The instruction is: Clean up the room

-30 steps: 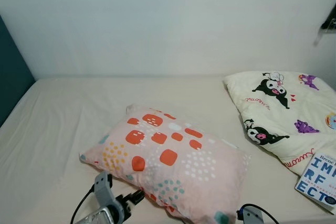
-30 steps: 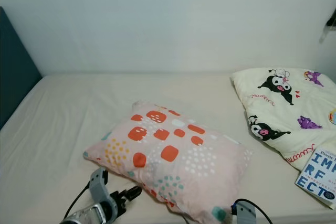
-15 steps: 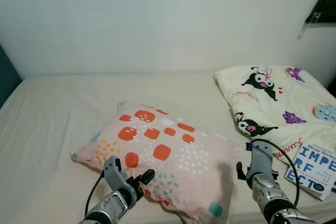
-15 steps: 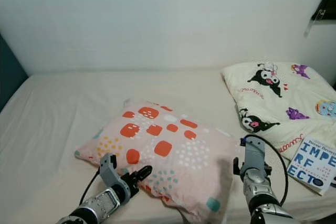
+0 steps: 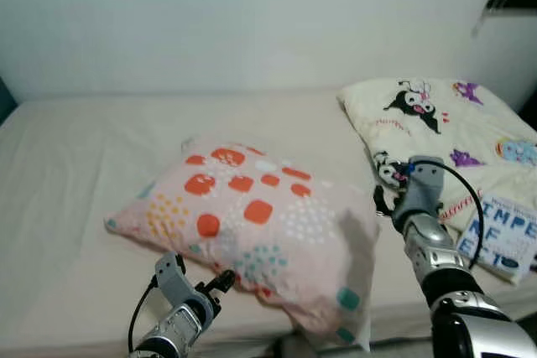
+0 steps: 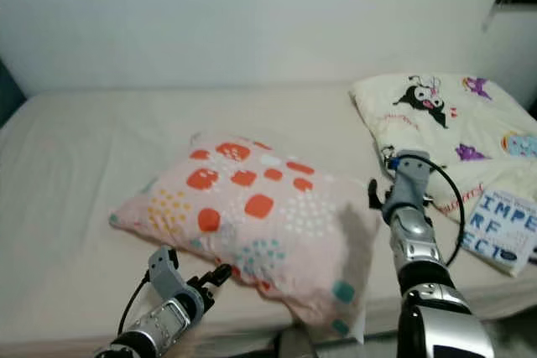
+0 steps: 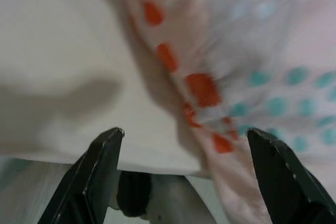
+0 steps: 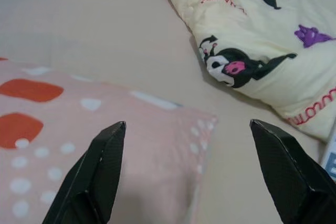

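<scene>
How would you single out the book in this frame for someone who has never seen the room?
Start at the wide cream-sheeted bed along the white wall. At its right end lies a pale yellow cartoon-print quilt; the white paperback book rests against that quilt's near edge. It is the one flat, stiff item, with big blue block letters on its cover, unlike the soft pink spotted pillow.

pillows: one counted, pink with orange and teal spots (image 5: 252, 224) | quilts: one counted, cream with cartoon prints (image 5: 445, 140) | books: one counted (image 5: 510, 236) | beds: one counted (image 5: 75, 173) | grippers: two counted, left (image 5: 220, 281) and right (image 5: 382, 203) | walls: one counted (image 5: 252, 23)
</scene>
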You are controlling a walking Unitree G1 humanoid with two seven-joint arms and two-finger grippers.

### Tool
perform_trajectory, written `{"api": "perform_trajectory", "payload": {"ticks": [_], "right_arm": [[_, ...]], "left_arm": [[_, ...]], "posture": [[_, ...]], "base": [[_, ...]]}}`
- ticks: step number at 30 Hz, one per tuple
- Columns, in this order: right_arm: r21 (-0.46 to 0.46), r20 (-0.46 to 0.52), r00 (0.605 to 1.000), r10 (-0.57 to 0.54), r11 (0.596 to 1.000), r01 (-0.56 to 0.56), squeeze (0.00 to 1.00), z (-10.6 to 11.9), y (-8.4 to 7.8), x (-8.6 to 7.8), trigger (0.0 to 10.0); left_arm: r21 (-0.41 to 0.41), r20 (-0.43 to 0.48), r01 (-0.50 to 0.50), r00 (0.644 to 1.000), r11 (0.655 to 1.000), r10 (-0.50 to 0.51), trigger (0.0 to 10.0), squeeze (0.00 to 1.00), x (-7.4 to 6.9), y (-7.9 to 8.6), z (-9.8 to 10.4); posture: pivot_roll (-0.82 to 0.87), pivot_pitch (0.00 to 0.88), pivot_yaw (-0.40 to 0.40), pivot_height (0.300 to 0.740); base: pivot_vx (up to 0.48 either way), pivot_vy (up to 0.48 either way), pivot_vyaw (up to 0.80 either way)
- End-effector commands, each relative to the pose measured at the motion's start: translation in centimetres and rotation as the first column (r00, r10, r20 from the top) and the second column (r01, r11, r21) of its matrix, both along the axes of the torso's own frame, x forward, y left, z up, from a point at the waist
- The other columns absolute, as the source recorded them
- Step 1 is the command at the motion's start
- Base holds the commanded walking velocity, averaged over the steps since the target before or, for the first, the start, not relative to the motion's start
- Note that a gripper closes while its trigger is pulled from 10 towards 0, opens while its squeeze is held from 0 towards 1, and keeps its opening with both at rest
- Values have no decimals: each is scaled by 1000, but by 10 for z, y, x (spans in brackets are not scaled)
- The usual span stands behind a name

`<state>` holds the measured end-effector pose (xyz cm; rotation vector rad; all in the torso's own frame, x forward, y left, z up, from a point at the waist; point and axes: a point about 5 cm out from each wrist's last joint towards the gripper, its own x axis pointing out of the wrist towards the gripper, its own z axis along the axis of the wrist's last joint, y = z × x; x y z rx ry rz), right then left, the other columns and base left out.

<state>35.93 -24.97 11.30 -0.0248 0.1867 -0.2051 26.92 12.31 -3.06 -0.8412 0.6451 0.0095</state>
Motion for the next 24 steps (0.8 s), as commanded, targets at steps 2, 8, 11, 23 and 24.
{"api": "perform_trajectory", "payload": {"ticks": [2, 8, 11, 23, 24], "right_arm": [[36, 18, 1000, 23, 999, -23, 0, -1, 0, -6, 10000], [61, 37, 999, 25, 998, -28, 0, 2, -7, -14, 10000], [71, 53, 998, 34, 997, -38, 0, 6, -8, -18, 10000], [133, 78, 973, 216, 965, -225, 0, 6, 40, -33, 10000], [133, 78, 973, 216, 965, -225, 0, 6, 40, -33, 10000]], "left_arm": [[-110, -20, -74, 997, 991, 72, 10000, 0, -3, -6, -2], [-282, 52, -91, 993, 955, 110, 10000, 0, 8, -19, 11], [-316, 89, -68, 991, 946, 101, 10000, 0, 11, -24, 15], [-449, 265, -126, 926, 885, 267, 10000, 1000, 54, -9, 61], [-449, 265, -126, 926, 885, 267, 10000, 1000, 54, -9, 61]], "posture": [[-416, 137, -63, 586], [-446, 164, -83, 561], [-460, 177, -89, 551], [-455, 227, -103, 501], [-455, 227, -103, 496]], "base": [[0, 0, 0], [0, 0, 0], [0, 0, 0], [0, 0, 0], [0, 0, 0]]}}
